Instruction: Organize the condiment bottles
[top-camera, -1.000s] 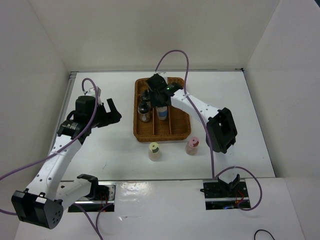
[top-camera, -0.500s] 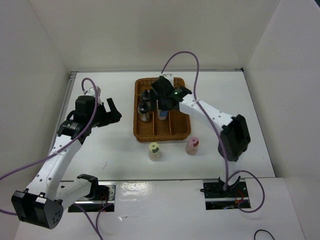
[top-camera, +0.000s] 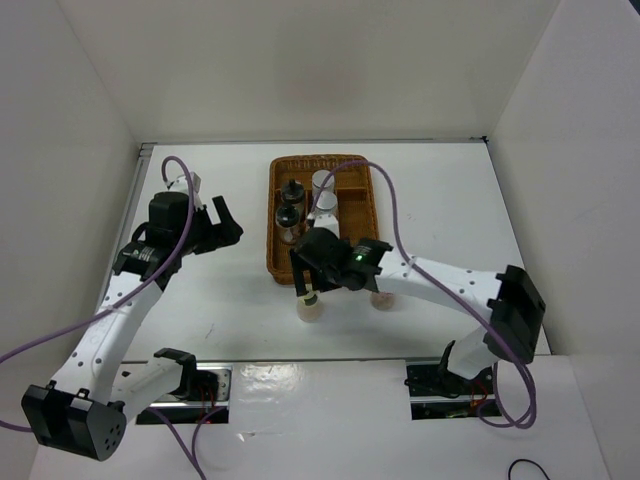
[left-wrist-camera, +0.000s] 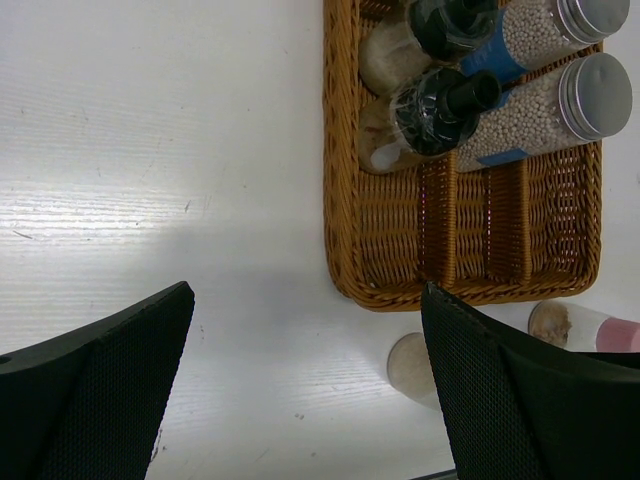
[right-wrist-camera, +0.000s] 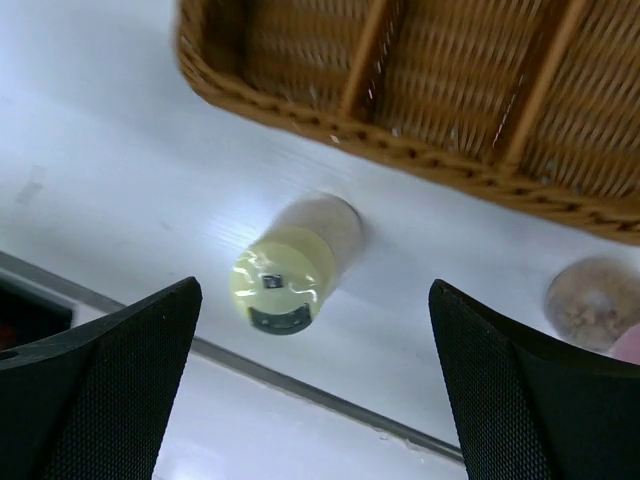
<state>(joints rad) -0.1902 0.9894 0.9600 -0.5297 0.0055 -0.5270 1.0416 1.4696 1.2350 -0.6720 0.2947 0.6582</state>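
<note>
White table (top-camera: 220, 290) with wicker tray (left-wrist-camera: 500, 240) | right gripper (right-wrist-camera: 315, 300) spread wide, holding nothing | yellow-capped bottle (right-wrist-camera: 277, 290) upright on table, below and between its fingers, untouched | left gripper (left-wrist-camera: 305, 295) wide open, empty.

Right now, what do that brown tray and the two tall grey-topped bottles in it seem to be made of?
The tray looks like woven wicker or rattan, matt brown: strands cross over its floor and rim. The tall bottles seem to be clear plastic or glass, since small white beads show through the wall. Their grey tops have a dull sheen, perhaps brushed metal or coated plastic.
</note>
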